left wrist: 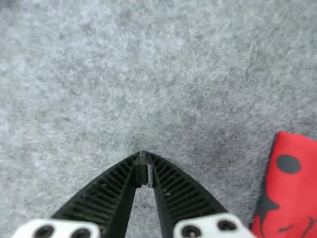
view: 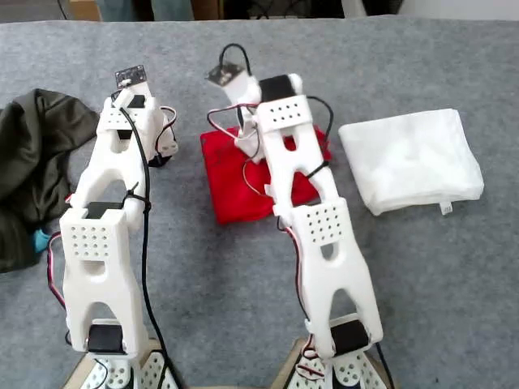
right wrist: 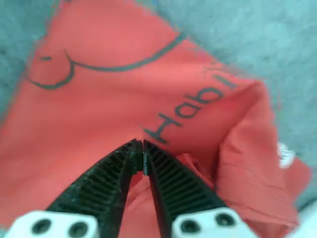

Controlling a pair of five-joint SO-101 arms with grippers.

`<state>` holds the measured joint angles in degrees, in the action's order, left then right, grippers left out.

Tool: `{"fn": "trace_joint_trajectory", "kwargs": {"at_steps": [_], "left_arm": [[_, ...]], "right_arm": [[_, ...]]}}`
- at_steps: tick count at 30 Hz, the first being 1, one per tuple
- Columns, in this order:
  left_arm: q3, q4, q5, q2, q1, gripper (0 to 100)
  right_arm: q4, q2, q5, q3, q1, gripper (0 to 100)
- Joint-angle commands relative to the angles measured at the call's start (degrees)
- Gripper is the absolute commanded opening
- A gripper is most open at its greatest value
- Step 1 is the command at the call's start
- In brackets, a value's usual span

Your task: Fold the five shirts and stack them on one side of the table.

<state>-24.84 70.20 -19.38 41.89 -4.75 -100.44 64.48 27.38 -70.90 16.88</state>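
Observation:
A red shirt (view: 243, 190) with dark print lies folded at the table's middle, partly under the right arm. My right gripper (right wrist: 139, 146) is shut just over the red shirt (right wrist: 99, 99), its tips meeting with no cloth seen between them. In the high view the right gripper (view: 243, 144) sits above the shirt's far part. My left gripper (left wrist: 143, 159) is shut over bare grey cloth, and the red shirt's edge (left wrist: 292, 188) lies beside it. A white folded shirt (view: 409, 160) rests at the right. A dark green shirt (view: 32, 162) lies crumpled at the left edge.
The table (view: 422, 292) is covered in grey felt. A small teal item (view: 40, 240) peeks out by the dark shirt. Open room lies at the near right and along the far edge.

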Motion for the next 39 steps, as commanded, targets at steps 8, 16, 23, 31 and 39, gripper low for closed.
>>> {"fn": "trace_joint_trajectory", "kwargs": {"at_steps": [8, 16, 23, 31, 39], "left_arm": [[-0.9, -0.8, 0.4, -0.1, -2.2, 3], [-0.9, -0.9, 0.4, -0.1, -2.2, 3], [-0.9, -0.9, 0.4, -0.1, -2.2, 3], [-0.9, -0.9, 0.4, -0.1, -2.2, 3], [-0.9, -0.9, 0.4, -0.1, -2.2, 3]], "right_arm": [[-0.8, -3.5, -0.5, -2.5, -6.2, 1.5], [-0.9, -9.7, -0.5, 7.8, -11.8, 1.4], [-0.8, -29.9, -0.4, 37.0, -17.4, 1.4], [-0.4, -49.0, -0.1, 65.4, -27.1, 1.5], [0.0, -56.0, -0.4, 57.1, -28.0, 1.5]]}}
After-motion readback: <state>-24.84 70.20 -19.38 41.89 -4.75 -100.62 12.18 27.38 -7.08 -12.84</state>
